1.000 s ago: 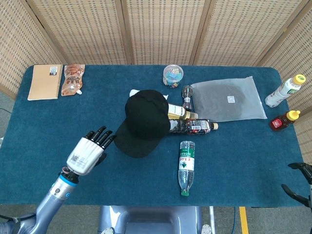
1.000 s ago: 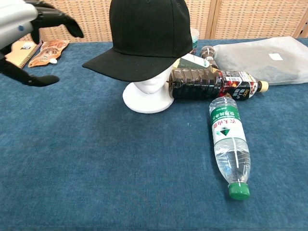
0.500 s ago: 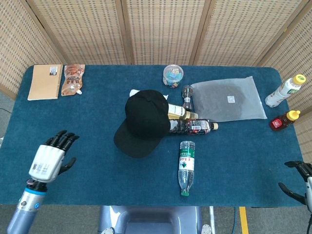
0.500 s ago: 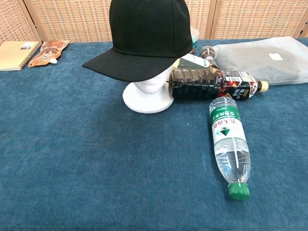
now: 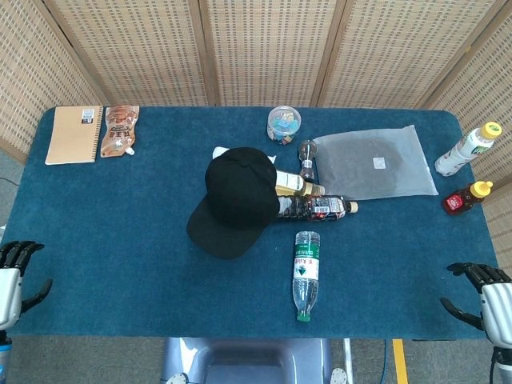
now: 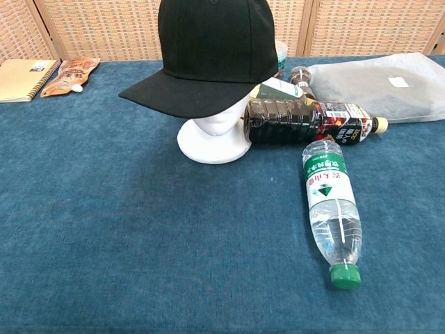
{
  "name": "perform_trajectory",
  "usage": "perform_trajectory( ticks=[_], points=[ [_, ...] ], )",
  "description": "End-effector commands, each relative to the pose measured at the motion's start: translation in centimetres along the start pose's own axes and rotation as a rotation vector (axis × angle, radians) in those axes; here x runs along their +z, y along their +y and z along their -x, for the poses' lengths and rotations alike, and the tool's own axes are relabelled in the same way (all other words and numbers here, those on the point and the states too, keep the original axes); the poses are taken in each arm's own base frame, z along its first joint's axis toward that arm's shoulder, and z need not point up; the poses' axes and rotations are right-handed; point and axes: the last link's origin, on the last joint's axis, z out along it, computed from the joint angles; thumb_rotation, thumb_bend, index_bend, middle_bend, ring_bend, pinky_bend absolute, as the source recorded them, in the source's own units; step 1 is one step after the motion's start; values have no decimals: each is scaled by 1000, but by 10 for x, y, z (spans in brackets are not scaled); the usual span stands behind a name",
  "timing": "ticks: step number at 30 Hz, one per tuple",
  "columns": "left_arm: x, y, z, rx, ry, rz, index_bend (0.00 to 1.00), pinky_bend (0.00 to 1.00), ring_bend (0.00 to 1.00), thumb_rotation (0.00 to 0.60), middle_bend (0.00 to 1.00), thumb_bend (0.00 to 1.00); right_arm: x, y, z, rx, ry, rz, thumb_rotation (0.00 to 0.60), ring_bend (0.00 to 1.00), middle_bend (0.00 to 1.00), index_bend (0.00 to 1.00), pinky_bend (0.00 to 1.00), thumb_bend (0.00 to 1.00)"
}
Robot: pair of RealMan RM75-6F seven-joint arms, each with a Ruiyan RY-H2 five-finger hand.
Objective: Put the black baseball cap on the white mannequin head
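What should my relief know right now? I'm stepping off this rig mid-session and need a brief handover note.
Left hand: at the table's near left edge, fingers apart, holding nothing.
Right hand: at the near right edge, fingers apart, holding nothing.
Black baseball cap: sits on the white mannequin head, mid-table, brim pointing toward the robot's left.
Done: cap is on the head, untouched by either hand.
Left: nothing apparent; maybe check the cap sits straight.

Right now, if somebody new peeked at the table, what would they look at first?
Probably the black baseball cap, sitting on the white mannequin head in the middle of the blue table. Next, the bottles lying on their sides beside it: a dark bottle touching the head's base and a clear water bottle with a green cap nearer the front edge. Each robot hand, left and right, waits empty at the front corners.
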Motion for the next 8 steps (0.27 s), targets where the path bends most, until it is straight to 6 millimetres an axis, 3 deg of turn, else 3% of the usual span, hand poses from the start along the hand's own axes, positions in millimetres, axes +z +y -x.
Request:
perform_trajectory(
  ticks=[1, 8],
  points=[
    [-3, -4, -2, 1, 8, -11, 271, 407, 175, 600, 265, 218, 3, -2, 2, 2, -7, -8, 600, 420, 469, 384, 429, 158],
    [-2, -2, -3, -18, 5, -9, 283, 408, 175, 600, 265, 218, 4, -1, 6, 5, -19, -12, 600, 420, 469, 385, 429, 158]
  ],
)
